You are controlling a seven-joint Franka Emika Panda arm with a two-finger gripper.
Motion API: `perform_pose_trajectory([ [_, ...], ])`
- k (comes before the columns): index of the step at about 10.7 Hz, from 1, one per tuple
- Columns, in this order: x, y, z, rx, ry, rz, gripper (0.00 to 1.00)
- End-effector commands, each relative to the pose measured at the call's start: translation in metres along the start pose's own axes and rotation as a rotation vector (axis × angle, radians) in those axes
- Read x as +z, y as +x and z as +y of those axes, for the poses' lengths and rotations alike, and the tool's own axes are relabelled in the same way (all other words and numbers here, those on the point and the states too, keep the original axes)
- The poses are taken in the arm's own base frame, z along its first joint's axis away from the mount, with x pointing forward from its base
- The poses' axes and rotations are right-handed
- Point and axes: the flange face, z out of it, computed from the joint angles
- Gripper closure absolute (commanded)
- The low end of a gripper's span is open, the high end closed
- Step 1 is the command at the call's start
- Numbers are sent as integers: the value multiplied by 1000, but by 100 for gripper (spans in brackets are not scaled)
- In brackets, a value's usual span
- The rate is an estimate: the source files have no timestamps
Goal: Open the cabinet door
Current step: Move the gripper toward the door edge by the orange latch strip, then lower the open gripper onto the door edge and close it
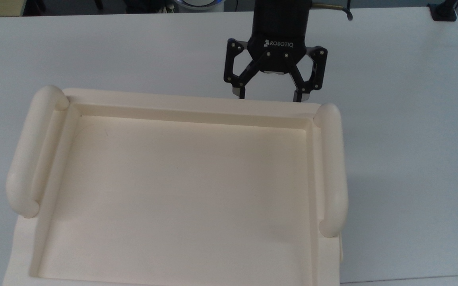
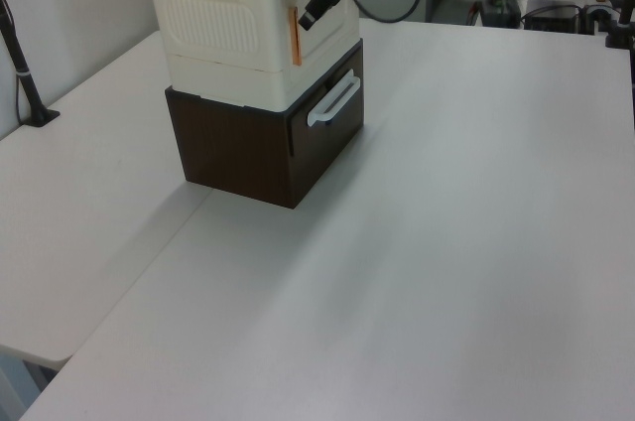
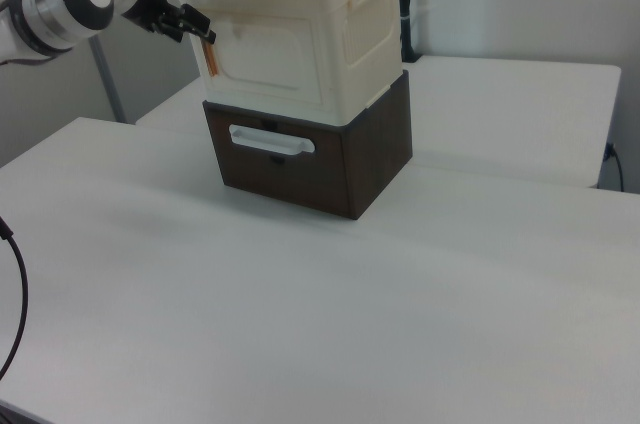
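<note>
White tabletop (image 2: 466, 242) fills the scene, and on it one cream cabinet (image 3: 300, 34) sits atop one dark brown drawer box (image 3: 310, 159).

Seen from above, the top view gives the cabinet's recessed tray-like top (image 1: 181, 190) and its two thick rounded rails, one (image 1: 34, 151) at the top view's left and one (image 1: 332, 167) at the top view's right. The gripper (image 1: 270, 97) is there too, black, its two fingers spread wide apart with nothing between them; their tips pass out of sight at the cabinet's far rim.

Neither side view shows the tray's floor, but both show the cabinet's front. In the right view the cabinet door (image 3: 270, 49) is a flat cream panel lying flush in the front face, closed, with a slim orange strip (image 3: 210, 56) along its edge at the right view's left. The gripper (image 3: 190, 22) is just beside that edge, near the strip; whether it touches cannot be told. The left view shows the same strip (image 2: 295, 36) with the gripper (image 2: 316, 12) close by it.

Below, the brown box carries one white bar handle (image 3: 272, 142), also seen in the left view (image 2: 332, 103). A black cable (image 3: 15, 304) curves at the right view's left edge.
</note>
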Motion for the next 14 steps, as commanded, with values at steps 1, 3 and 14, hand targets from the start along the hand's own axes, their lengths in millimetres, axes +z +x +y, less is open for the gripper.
perform_pose_trajectory([
  [1,17,11,-12,13,-40,80,28],
  [3,21,12,-11,-5,-57,85,36],
  [14,7,7,-7,5,-49,71,98],
])
